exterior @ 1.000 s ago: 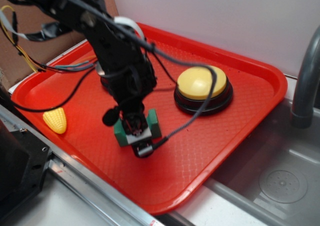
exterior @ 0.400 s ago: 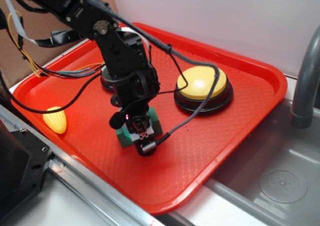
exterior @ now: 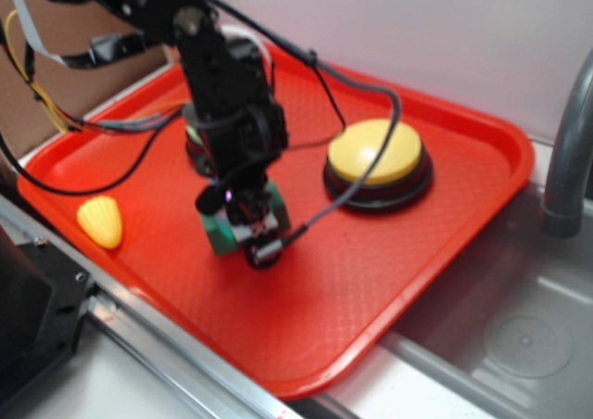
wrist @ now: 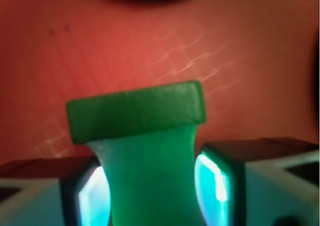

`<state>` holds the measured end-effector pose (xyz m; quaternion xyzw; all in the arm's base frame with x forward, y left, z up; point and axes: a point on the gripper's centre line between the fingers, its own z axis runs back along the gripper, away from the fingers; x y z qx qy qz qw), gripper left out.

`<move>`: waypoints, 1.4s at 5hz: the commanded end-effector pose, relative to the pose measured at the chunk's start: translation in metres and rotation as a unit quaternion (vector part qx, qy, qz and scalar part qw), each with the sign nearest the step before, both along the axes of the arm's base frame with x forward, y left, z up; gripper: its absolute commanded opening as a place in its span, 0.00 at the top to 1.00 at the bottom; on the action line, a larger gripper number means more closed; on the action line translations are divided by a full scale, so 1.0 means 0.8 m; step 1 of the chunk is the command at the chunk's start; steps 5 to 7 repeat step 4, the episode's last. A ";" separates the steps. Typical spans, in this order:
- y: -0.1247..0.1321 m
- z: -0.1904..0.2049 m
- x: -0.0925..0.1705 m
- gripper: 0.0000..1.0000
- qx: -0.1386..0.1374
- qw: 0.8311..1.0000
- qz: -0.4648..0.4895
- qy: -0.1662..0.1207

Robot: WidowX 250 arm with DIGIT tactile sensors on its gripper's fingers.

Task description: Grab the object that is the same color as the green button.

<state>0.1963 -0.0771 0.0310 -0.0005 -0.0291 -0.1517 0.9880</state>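
The small dark green block (exterior: 218, 234) sits between my gripper's (exterior: 246, 224) fingers over the middle of the red tray (exterior: 435, 243). In the wrist view the block (wrist: 145, 151) fills the centre, its narrow waist pinched between the two glowing pads (wrist: 92, 196), and my gripper (wrist: 150, 186) is shut on it. The block appears to be still on the tray floor. The green button is almost wholly hidden behind the arm; only its black base (exterior: 193, 146) shows at the tray's back left.
A large yellow dome button (exterior: 375, 155) stands to the right of the gripper. A yellow toy corn (exterior: 100, 222) lies at the tray's front left. A metal sink (exterior: 519, 336) and a grey pipe (exterior: 565, 150) are to the right of the tray.
My gripper has closed on the green block and moved a little to the left with it. The buttons and the corn have stayed put.
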 end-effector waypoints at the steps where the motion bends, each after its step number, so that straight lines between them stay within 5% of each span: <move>1: 0.042 0.136 0.009 1.00 -0.030 0.986 0.164 0.005; 2: 0.062 0.175 -0.004 1.00 -0.053 0.973 0.223 -0.006; 4: 0.076 0.187 -0.008 1.00 -0.049 0.970 0.236 -0.044; 7: 0.076 0.187 -0.008 1.00 -0.049 0.970 0.236 -0.044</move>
